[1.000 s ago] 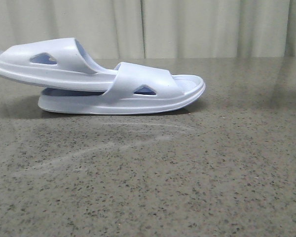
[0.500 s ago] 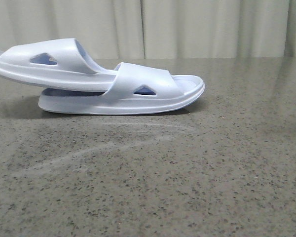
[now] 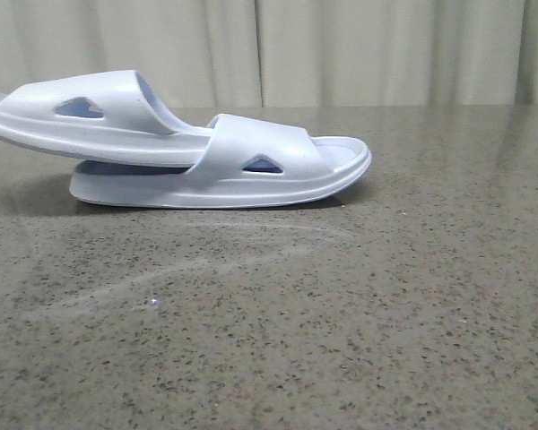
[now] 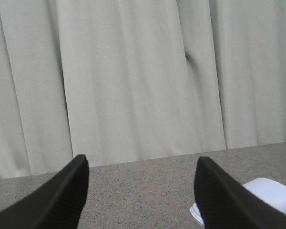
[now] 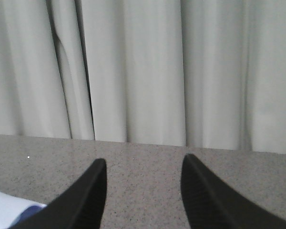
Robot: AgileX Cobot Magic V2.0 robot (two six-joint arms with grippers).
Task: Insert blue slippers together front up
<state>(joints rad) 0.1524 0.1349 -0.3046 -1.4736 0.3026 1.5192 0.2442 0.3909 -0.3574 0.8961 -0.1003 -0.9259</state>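
Observation:
Two pale blue slippers lie nested on the grey speckled table [image 3: 341, 313] at the back left. The lower slipper [image 3: 287, 175] rests flat with its toe to the right. The upper slipper [image 3: 81, 116] is pushed under the lower one's strap and tilts up toward the left edge. No gripper shows in the front view. My left gripper [image 4: 140, 164] is open above bare table, with a slipper end [image 4: 269, 191] beside one finger. My right gripper [image 5: 144, 164] is open too, a bit of slipper [image 5: 9, 205] showing beside one finger.
A pale pleated curtain [image 3: 341, 49] hangs behind the table's far edge. Faint whitish scuff marks [image 3: 188, 264] cross the tabletop in front of the slippers.

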